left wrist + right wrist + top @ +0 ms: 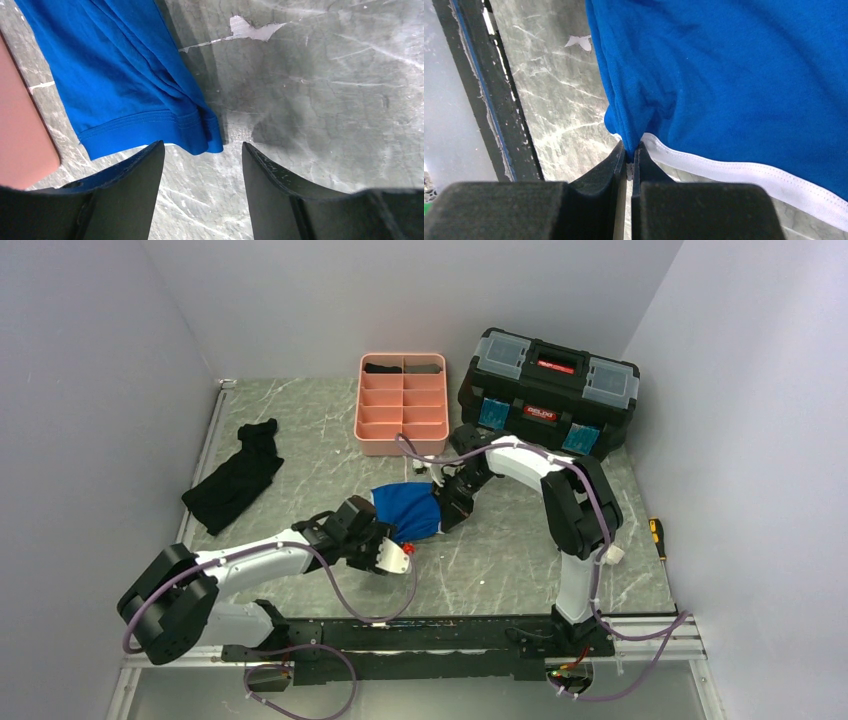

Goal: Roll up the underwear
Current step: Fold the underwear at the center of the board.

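Two sets: R fingers [606, 172] pinch underwear [734, 75] edge; L fingers [135, 175] apart, hem just ahead.

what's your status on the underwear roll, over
Right gripper shut on the underwear at its white-banded edge. Left gripper open, jaws straddling the hem corner. Underwear not yet rolled. Pink tray just beyond, not touching.

Lies open over worktop [500, 560] toward the near right corner. Blocked along the far edge by pink tray [402, 447] and black toolbox [548, 390]; black cloth [235, 485] near the left edge, underwear [408, 510] at centre.
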`<state>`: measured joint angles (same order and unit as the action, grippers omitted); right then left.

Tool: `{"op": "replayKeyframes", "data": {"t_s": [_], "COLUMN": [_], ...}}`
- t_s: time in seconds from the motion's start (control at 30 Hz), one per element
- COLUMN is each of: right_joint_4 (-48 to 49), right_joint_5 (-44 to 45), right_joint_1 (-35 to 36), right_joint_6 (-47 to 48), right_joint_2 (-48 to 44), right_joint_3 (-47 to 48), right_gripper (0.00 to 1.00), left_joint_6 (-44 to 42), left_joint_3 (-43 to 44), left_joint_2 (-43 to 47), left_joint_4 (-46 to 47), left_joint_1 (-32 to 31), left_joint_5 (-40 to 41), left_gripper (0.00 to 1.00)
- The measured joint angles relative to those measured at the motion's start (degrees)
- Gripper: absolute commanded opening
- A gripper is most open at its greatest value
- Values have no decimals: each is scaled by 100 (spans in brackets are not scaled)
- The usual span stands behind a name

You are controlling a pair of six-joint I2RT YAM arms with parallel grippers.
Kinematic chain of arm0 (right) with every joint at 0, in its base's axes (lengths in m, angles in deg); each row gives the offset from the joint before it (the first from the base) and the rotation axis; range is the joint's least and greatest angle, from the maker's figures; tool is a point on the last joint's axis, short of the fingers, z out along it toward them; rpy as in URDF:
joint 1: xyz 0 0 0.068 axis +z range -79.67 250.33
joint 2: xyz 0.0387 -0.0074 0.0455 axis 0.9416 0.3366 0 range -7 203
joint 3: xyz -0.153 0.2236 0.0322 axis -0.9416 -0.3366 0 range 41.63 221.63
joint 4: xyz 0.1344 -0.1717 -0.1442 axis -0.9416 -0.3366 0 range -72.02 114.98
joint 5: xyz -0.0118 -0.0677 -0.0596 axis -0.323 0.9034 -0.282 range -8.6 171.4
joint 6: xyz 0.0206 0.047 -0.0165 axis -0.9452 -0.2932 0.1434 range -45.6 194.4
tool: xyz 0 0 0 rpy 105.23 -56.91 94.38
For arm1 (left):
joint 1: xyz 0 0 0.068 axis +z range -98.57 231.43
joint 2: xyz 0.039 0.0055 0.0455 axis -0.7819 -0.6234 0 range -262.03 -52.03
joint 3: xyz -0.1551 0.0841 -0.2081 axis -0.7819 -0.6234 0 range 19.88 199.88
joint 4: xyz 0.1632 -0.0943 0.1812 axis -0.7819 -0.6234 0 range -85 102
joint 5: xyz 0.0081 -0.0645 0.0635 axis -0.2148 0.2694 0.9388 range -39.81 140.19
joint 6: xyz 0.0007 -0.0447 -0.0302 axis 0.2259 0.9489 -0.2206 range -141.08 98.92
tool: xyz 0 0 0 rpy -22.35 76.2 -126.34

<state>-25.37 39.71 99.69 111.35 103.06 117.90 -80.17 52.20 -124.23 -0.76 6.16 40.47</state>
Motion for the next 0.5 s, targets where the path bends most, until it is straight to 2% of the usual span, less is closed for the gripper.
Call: {"op": "replayKeyframes", "data": {"t_s": [0.23, 0.5], "right_joint_4": [-177, -302], "right_joint_5": [-262, -509], "right_joint_1": [-160, -332], "right_joint_6": [-52, -116], "right_joint_2": [208, 247], "right_joint_3": [240, 435], "right_gripper": [0, 0], "left_joint_6": [35, 44], "left_joint_3": [127, 125], "left_joint_2": [-190, -376], "left_joint_4": [20, 155], "left_joint_1": [-214, -452], "left_joint_5": [199, 496], "left_gripper": [64, 55]}}
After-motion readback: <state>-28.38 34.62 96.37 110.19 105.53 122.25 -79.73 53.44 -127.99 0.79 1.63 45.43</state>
